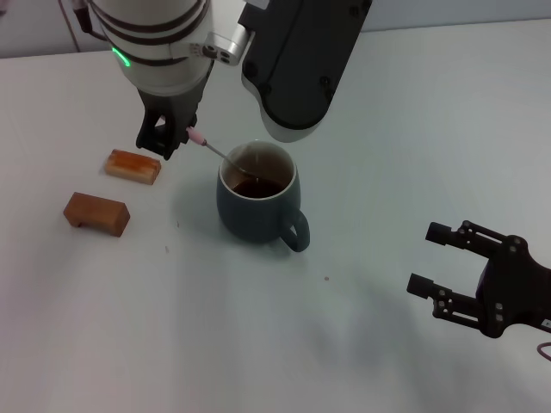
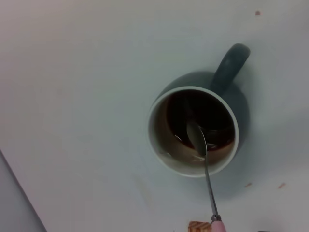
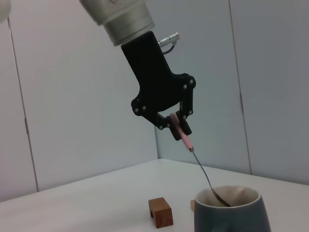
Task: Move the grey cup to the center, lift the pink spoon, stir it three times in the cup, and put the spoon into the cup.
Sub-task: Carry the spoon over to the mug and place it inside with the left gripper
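The grey cup (image 1: pixel 256 203) stands near the table's middle, its handle toward the front right, with dark brown liquid inside. My left gripper (image 1: pixel 176 140) hovers to the cup's left, shut on the pink spoon (image 1: pixel 199 138) by its pink handle. The spoon slants down over the rim, and its silver bowl (image 2: pixel 196 137) hangs above the liquid. From the right wrist view the left gripper (image 3: pixel 177 124) clamps the pink spoon (image 3: pixel 184 137) above the grey cup (image 3: pixel 231 210). My right gripper (image 1: pixel 443 262) rests open at the front right, away from the cup.
Two brown wooden blocks lie left of the cup: one (image 1: pixel 133 166) just below the left gripper, another (image 1: pixel 96 213) nearer the front. A dark arm housing (image 1: pixel 297 60) hangs over the table behind the cup.
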Robot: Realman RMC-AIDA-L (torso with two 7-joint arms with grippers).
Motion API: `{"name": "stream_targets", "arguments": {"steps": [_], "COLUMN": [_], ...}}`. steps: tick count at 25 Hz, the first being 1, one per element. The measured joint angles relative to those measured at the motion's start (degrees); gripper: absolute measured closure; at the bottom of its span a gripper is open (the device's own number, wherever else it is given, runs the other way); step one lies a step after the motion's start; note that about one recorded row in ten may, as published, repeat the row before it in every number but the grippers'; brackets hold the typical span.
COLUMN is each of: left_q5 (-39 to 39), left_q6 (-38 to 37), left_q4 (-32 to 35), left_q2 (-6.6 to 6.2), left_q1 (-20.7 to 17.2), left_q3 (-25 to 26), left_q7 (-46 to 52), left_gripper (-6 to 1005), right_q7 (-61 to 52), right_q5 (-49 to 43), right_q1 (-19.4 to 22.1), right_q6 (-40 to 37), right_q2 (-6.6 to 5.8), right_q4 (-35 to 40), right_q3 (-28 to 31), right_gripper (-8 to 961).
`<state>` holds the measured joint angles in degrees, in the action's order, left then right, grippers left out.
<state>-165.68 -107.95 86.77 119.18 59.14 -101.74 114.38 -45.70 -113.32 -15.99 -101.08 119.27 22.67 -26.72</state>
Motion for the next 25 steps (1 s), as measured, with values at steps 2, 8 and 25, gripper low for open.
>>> {"name": "stream_targets", "arguments": {"steps": [2,8,25], "left_q5": [0.0,0.1,0.1], "left_q6": [0.6,3.2,0.0], "left_q4": [-0.4,-1.5,1.9], "left_q2": [0.00,0.00,0.00], "left_q1": [0.2,1.5,-0.1], "left_q3": [-0.3,-2.4,-7.5], "left_q7": [-0.1,-0.1,2.4], "left_gripper": [798,795,784], "right_q7": [0.0,0.0,0.0], "right_q5": [0.0,-0.1,-0.2], "right_q1": [0.0,0.0,0.0], "right_q6": [0.0,0.2,0.1], "right_q2": [0.02,0.07,0.17], "right_q4": [-0.1,-0.4,-0.8], "right_q3": [0.0,0.0,-0.1], "right_gripper": [211,211,211]}}
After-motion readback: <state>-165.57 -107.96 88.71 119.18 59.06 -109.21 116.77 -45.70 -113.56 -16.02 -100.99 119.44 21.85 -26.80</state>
